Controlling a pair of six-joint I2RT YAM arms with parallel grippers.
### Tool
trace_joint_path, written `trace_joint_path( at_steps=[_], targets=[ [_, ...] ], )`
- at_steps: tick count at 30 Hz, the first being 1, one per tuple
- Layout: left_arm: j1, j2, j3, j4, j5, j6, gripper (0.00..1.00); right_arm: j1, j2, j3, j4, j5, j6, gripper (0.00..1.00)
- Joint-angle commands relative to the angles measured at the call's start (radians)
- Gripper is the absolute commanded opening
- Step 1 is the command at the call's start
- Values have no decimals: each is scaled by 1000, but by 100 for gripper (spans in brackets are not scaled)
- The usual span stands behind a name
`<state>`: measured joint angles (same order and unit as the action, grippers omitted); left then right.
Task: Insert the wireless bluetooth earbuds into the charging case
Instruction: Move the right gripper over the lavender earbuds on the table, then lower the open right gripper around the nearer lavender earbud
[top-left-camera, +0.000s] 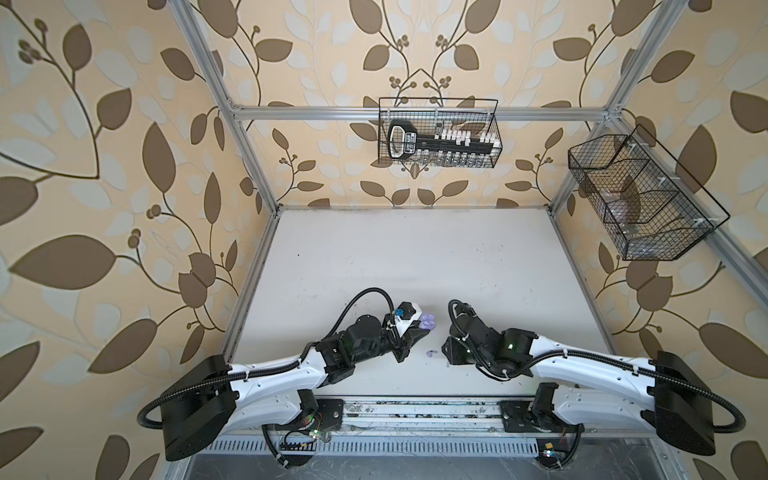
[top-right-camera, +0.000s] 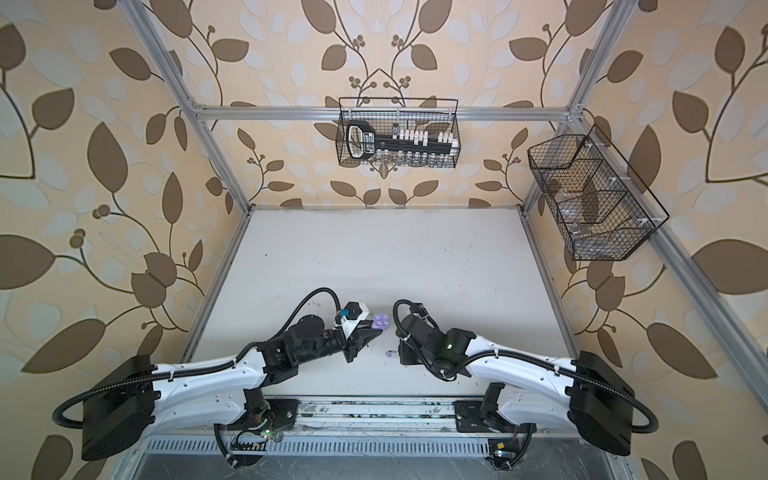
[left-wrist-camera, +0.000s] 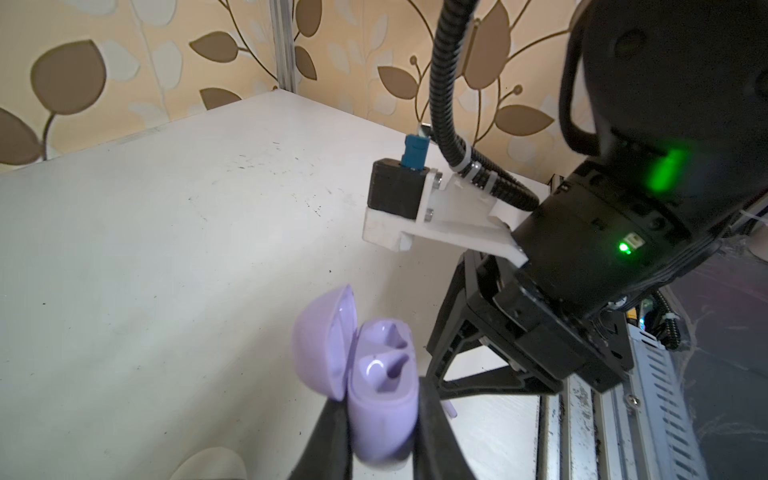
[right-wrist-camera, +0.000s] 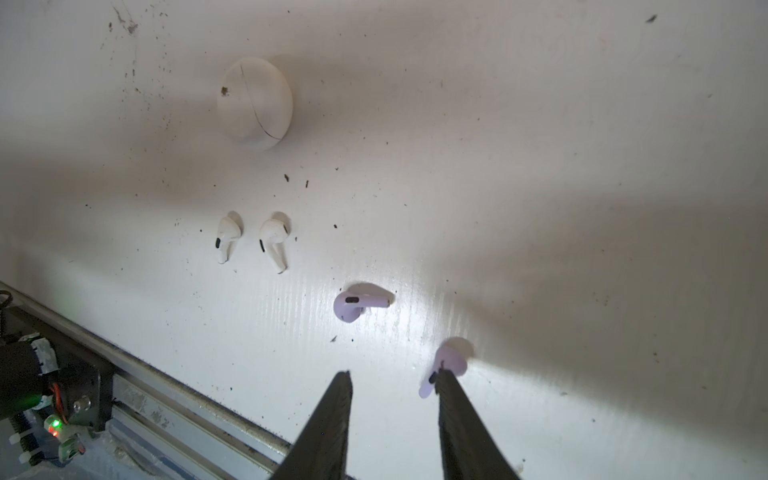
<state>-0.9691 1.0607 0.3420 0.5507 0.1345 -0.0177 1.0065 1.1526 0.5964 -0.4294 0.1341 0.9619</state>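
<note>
left jaws clenched on open lilac plastic case (left-wrist-camera: 382, 395) | right jaws released, one tip over lilac stemmed earbud (right-wrist-camera: 451, 361) | risk: off-centre closing flicks it across desk (right-wrist-camera: 582, 166)

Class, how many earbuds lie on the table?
4. Two white earbuds side by side near the white case; one lilac earbud alone; another lilac earbud by the right gripper.

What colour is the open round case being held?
The open round plastic case is lilac; left wrist view.
</note>
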Motion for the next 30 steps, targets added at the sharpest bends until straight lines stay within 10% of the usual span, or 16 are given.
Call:
trace_joint_path(
  at_steps=[1, 30],
  targets=[
    [0, -27, -5, 61, -44, -3, 1, 10, 17, -2, -6, 9, 53, 36],
    [0, -57, -12, 60, -20, -11, 1, 49, -19, 14, -164, 81, 187, 49]
  ],
)
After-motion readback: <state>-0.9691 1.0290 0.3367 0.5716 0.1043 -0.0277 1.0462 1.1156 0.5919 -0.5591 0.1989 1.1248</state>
